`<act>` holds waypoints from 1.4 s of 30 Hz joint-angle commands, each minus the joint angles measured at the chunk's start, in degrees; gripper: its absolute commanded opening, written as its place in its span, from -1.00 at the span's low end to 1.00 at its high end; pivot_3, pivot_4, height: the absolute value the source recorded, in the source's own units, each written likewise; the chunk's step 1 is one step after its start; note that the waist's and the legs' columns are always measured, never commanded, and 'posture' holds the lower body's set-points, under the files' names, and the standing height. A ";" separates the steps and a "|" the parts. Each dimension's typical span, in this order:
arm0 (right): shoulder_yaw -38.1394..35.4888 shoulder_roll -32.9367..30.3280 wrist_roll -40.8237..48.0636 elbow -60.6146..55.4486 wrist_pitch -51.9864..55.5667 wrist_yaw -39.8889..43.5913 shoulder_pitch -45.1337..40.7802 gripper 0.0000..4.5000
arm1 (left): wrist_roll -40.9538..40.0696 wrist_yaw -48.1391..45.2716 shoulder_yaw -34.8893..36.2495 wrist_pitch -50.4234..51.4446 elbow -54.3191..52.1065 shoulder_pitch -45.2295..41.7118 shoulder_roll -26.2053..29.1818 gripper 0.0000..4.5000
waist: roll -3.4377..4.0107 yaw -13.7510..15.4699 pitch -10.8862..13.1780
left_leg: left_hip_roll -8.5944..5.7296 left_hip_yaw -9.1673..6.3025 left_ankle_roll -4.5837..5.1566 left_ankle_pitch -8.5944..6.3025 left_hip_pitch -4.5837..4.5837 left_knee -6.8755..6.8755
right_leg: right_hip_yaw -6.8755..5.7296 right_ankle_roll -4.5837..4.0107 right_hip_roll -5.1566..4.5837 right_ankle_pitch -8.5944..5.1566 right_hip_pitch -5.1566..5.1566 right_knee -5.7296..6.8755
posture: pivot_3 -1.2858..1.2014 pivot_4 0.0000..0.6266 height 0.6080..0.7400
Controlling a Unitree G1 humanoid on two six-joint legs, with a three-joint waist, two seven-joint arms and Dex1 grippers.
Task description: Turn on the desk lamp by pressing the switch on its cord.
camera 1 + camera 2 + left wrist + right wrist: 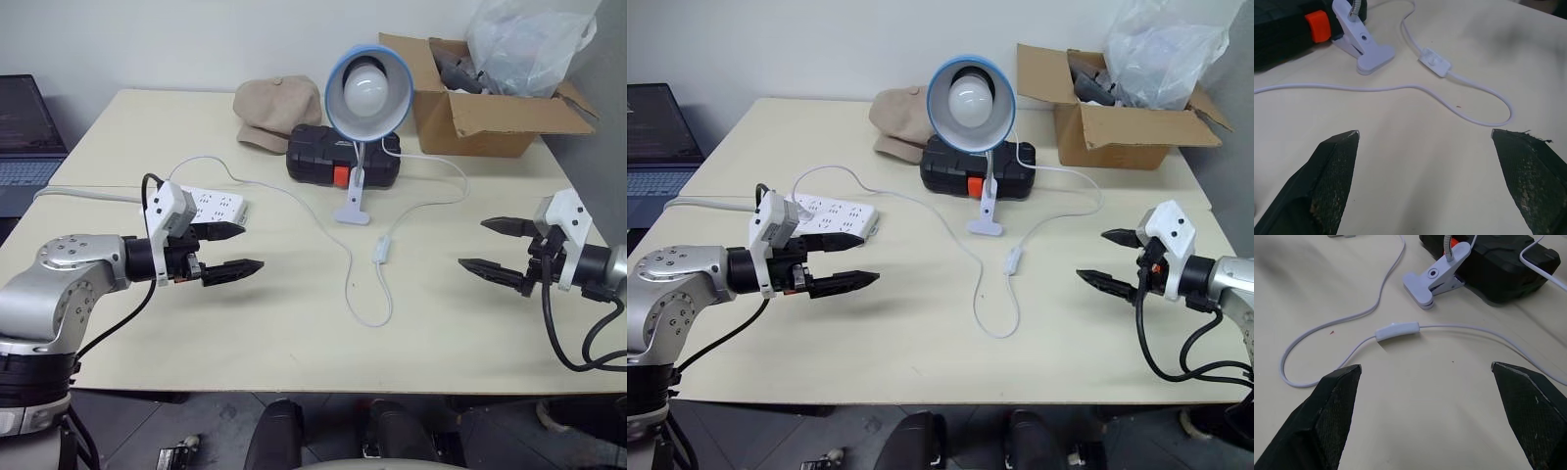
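The switch [382, 251] lies on the bench [294, 333] just before the lamp [366, 93]; left pincer [235, 251] and right pincer [490, 246] flank it, both wide open, empty.

We see the blue-shaded desk lamp [367, 93] upright at upper centre, unlit; below it the white switch [381, 251] lies on its looping cord [377, 308].

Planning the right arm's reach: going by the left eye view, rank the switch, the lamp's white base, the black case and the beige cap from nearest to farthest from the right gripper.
1. switch, on the cord mid-table, toward the robot's left of the right gripper.
2. lamp base, just behind the switch.
3. black case, behind the lamp.
4. beige cap, at the far edge, furthest left.
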 commanded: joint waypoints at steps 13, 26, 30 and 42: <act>4.48 6.81 14.77 -3.08 36.92 -14.11 -17.65 0.98 | 2.17 -7.63 -6.11 -4.00 -0.80 -3.47 1.01 1.00 | 0.05 -0.02 0.03 | 0.08 0.42 0.01 0.00 0.26 -0.09 | 0.38 -0.03 0.02 0.01 0.00 0.04 | 0.03 -0.52 1.00; -0.71 32.91 5.60 21.43 53.44 -36.89 -34.80 0.98 | 5.98 -8.56 -12.16 -7.15 1.19 -6.97 -4.03 1.00 | 0.04 -0.05 0.00 | 0.05 0.69 0.00 0.01 -0.65 0.01 | 0.63 -0.29 0.02 0.17 -1.12 0.44 | 0.03 -0.52 1.00; -2.14 35.99 4.21 26.16 53.50 -38.35 -37.92 0.98 | 6.53 -8.54 -12.90 -7.81 1.29 -7.03 -4.89 1.00 | 0.04 -0.07 0.01 | 0.07 0.81 0.00 0.01 -0.77 -0.02 | 0.71 -0.30 0.03 0.17 -1.30 0.47 | 0.03 -0.52 1.00; -0.57 38.72 0.54 37.09 48.25 -38.03 -43.84 0.98 | 7.39 -8.77 -12.36 -9.03 2.34 -5.82 -5.58 1.00 | 0.04 -0.70 0.00 | 0.07 1.14 0.04 0.01 -0.77 0.00 | 1.18 -0.30 0.12 0.17 -1.74 0.96 | 0.03 -0.52 1.00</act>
